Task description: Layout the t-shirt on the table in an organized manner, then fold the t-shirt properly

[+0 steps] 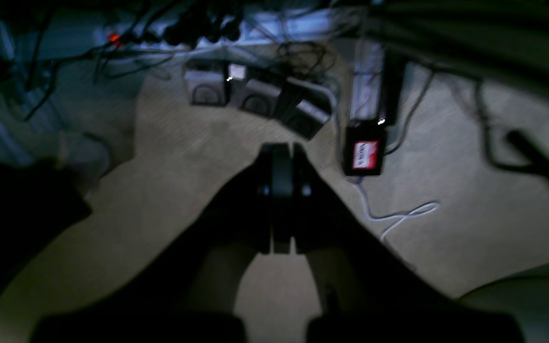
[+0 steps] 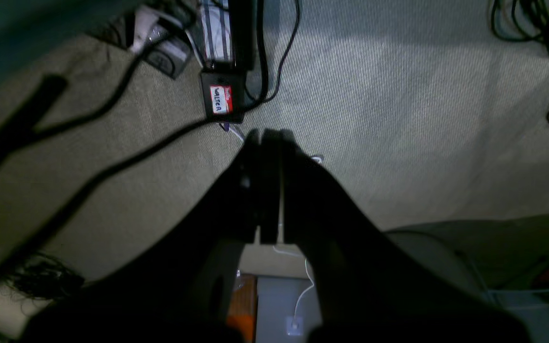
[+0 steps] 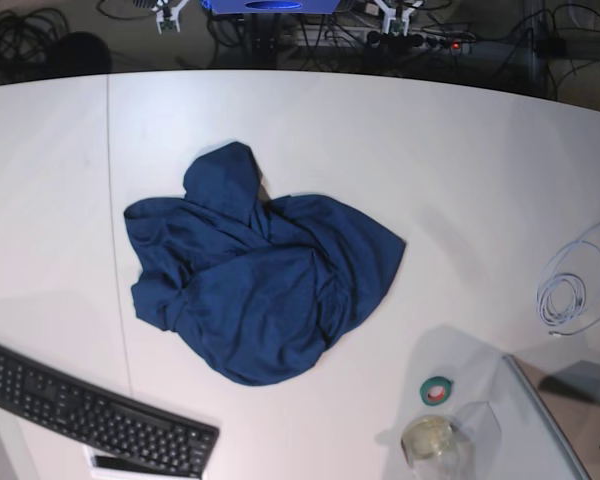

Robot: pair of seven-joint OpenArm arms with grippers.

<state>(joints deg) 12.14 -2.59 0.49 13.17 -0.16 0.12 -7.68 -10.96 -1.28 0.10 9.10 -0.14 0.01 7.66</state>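
Observation:
The dark navy t-shirt lies crumpled in a heap on the white table, left of the middle in the base view. The ends of both arms show at the top of that view. In the left wrist view my left gripper is shut, its black fingers pressed together with nothing between them, over carpeted floor. The right wrist view shows my right gripper shut and empty too, also above the floor. Neither wrist view shows the t-shirt.
A black keyboard lies at the table's front left. A green tape roll and a clear jar sit front right, with a coiled white cable at the right. On the floor lie cables and a black box with a red-and-white label.

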